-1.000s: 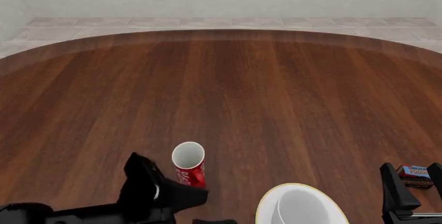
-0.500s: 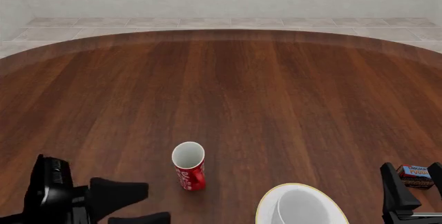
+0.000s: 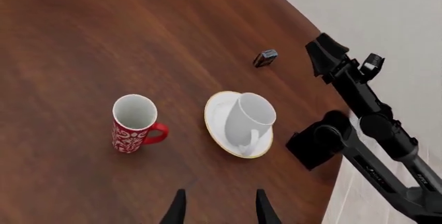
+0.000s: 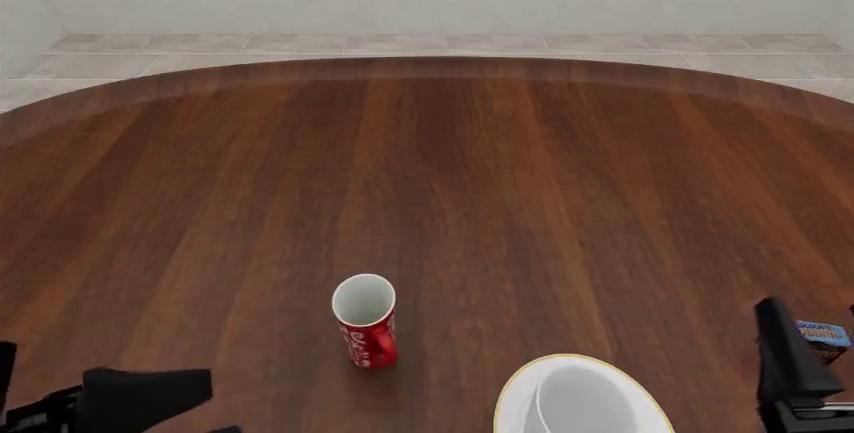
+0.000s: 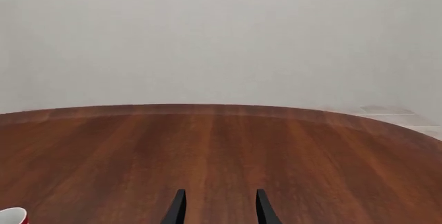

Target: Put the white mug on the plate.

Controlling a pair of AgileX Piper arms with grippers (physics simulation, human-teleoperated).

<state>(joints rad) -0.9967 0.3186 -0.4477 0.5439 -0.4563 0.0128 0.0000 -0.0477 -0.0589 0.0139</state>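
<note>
Mug (image 3: 247, 120) sits upright on plate (image 3: 219, 131), near table's (image 4: 534, 203) front edge; placement looks done. Left gripper (image 3: 217, 208) parted, empty, high above. Right gripper (image 5: 217, 208) parted, empty. Retreat clear; avoid bumping red mug (image 3: 134, 123) beside plate.

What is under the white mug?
The white mug stands upright on the plate, which lies flat on the wooden table. The plate's yellowish rim shows around the mug. The middle of the plate is hidden beneath the mug's base.
</note>
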